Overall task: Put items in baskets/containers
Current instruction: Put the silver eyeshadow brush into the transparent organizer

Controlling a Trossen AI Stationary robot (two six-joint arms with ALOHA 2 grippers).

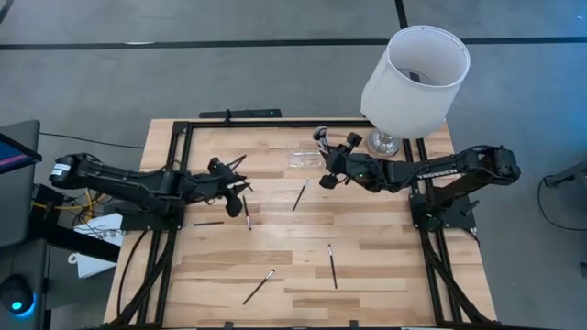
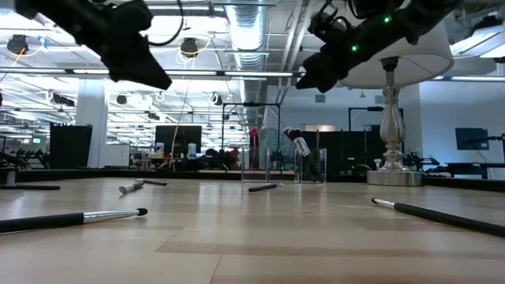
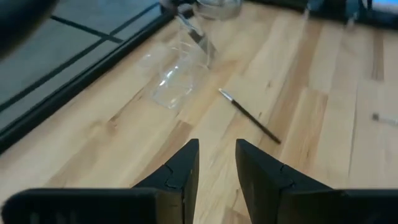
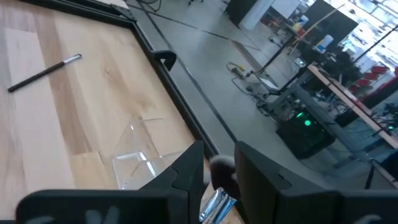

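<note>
A clear plastic organizer (image 1: 303,156) (image 2: 272,166) (image 3: 177,81) (image 4: 134,162) stands near the table's far edge. A thick brush with a silver ferrule (image 2: 303,147) (image 1: 320,137) (image 4: 216,202) leans inside it, bristle head up. Several slim dark brushes lie flat on the wood, among them three (image 1: 300,194) (image 1: 246,213) (image 1: 332,266). My right gripper (image 1: 324,168) (image 2: 304,81) (image 4: 219,155) hovers open above the organizer's right end; the leaning brush shows through the gap of its fingers. My left gripper (image 1: 242,191) (image 3: 217,152) hangs open and empty over the table's left-centre.
A lamp with a big white shade (image 1: 417,78) stands at the far right corner, its foot (image 2: 392,177) just right of the organizer. Black frame rails (image 1: 275,124) run along the table's edges. Two more brushes (image 1: 259,287) (image 1: 206,223) lie nearer; bare wood between them.
</note>
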